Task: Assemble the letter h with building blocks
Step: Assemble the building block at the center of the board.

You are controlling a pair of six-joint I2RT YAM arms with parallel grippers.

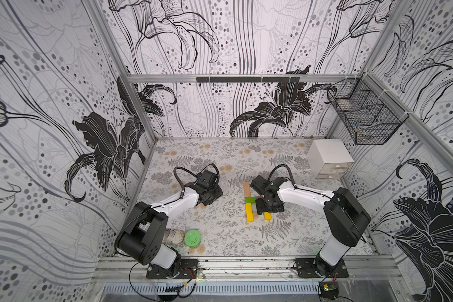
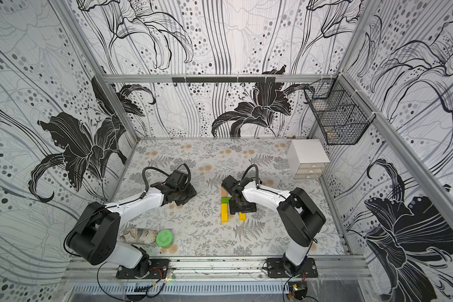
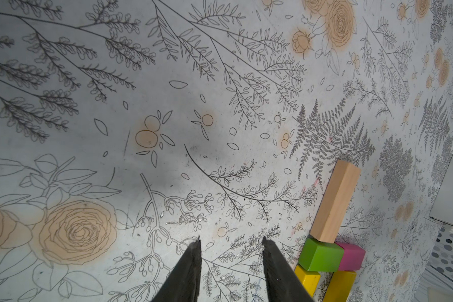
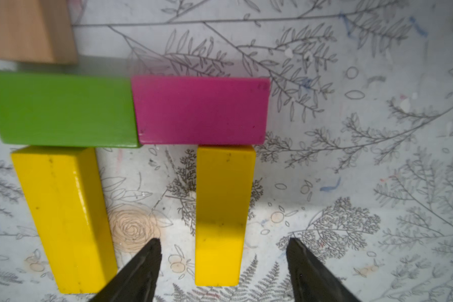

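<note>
The letter h (image 1: 251, 200) lies in the middle of the worktop (image 1: 220, 157). The right claw (image 4: 223, 240) is wide and empty, on both sides of the yellow leg (image 4: 222, 196) — best lift straight up, no bumping.

Laid flat as a lowercase letter h (image 1: 251, 200): plain tan block (image 4: 24, 31) lengthwise at 12 o'clock of the short green block (image 4: 63, 109), just beside it, contact unclear, with a long glossy first yellow block (image 4: 63, 217) butted against the green's 6 o'clock edge, completing the stem. Short magenta pink block (image 4: 200, 109) end to end with the green at its 3 o'clock, touching, as crossbar. Second yellow block (image 4: 222, 214) butted against the pink's 6 o'clock edge, roughly parallel to the first yellow and apart from it.
</note>
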